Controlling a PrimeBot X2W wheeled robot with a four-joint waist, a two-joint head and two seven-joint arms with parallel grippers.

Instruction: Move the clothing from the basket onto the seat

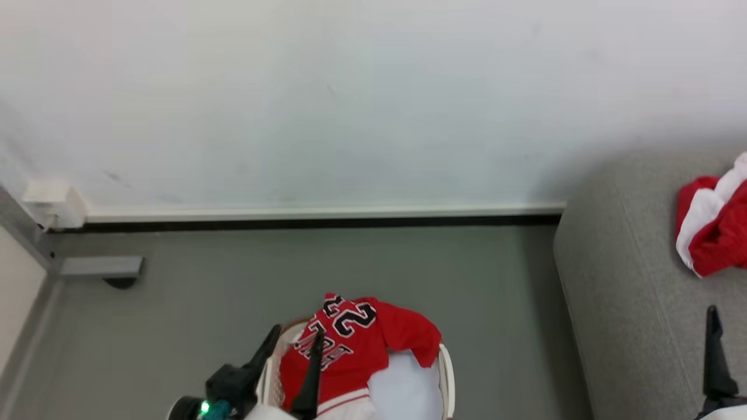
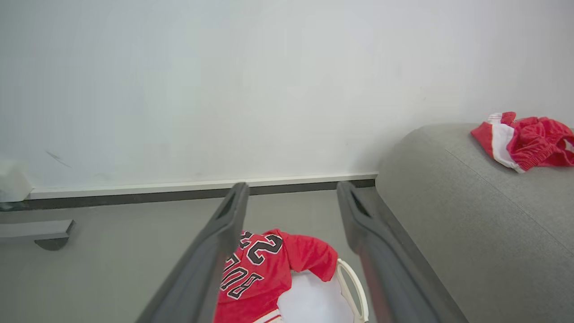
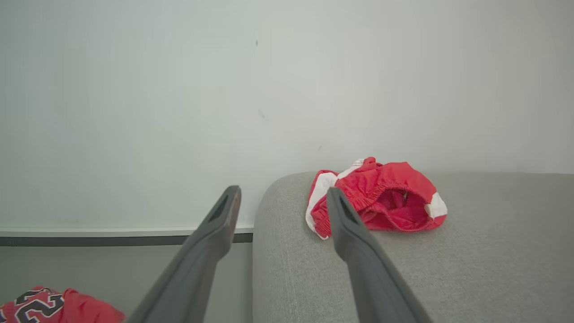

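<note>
The red jersey (image 1: 350, 350) with black numerals is draped over the far rim of the cream basket (image 1: 447, 367), partly inside it. My left gripper (image 1: 295, 341) is open, high above and still short of the basket, nothing between its fingers (image 2: 224, 233); the jersey (image 2: 260, 269) and basket rim (image 2: 356, 291) lie below them. A red garment with a white stripe (image 1: 715, 227) lies crumpled on the grey seat (image 1: 618, 303). My right gripper (image 3: 283, 194) is open and empty, near the seat's (image 3: 448, 269) left edge, short of that garment (image 3: 381, 204).
A pale sheet (image 1: 408, 388) lines the basket's bottom. A grey floor (image 1: 233, 303) runs to a white wall with a dark baseboard (image 1: 321, 221). A white box (image 1: 52, 204) and a grey bracket (image 1: 102, 267) sit at the far left.
</note>
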